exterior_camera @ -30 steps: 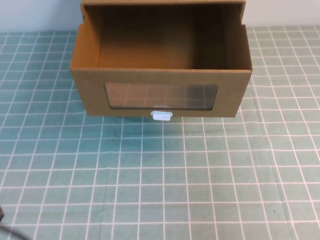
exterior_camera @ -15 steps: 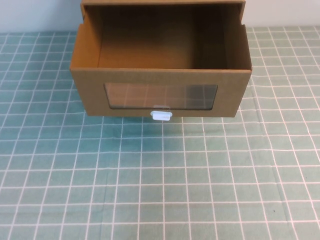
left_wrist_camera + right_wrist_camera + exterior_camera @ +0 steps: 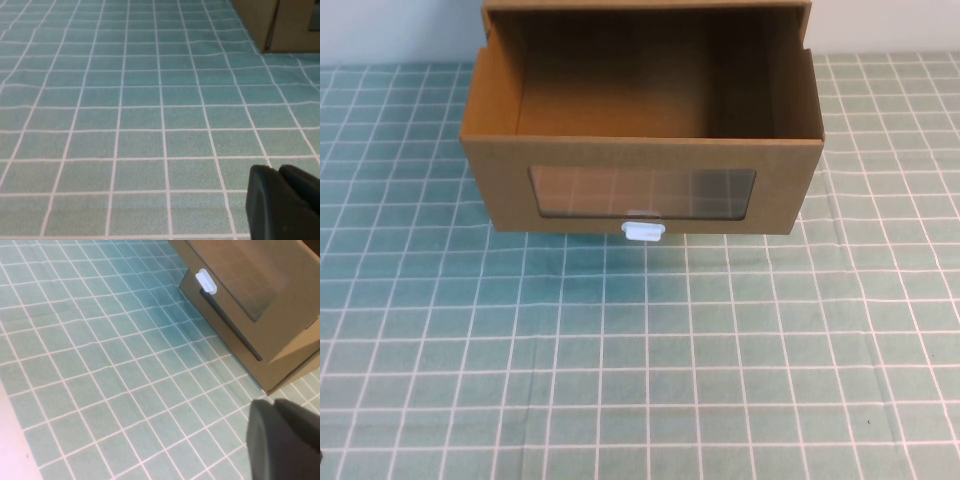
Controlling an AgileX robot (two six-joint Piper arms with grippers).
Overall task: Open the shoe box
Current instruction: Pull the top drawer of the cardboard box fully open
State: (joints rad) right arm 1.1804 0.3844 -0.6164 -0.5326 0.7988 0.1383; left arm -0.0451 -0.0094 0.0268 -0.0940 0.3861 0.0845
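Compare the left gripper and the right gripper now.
The left gripper hangs over open checked cloth, well short of the shoe box; the right gripper hangs well short of it too. Past the left gripper only a box corner shows; past the right gripper, the white tab and window. Both are shut and empty.

Only change: bottom-left edge of the high view, left-arm side, well apart from the box (image 3: 640, 190). The dark piece and thin cable seen there a second ago slid out of view and were already gone half a second ago. Now just a tiny dark speck (image 3: 321, 456) at the tabletop's (image 3: 620, 380) edge.
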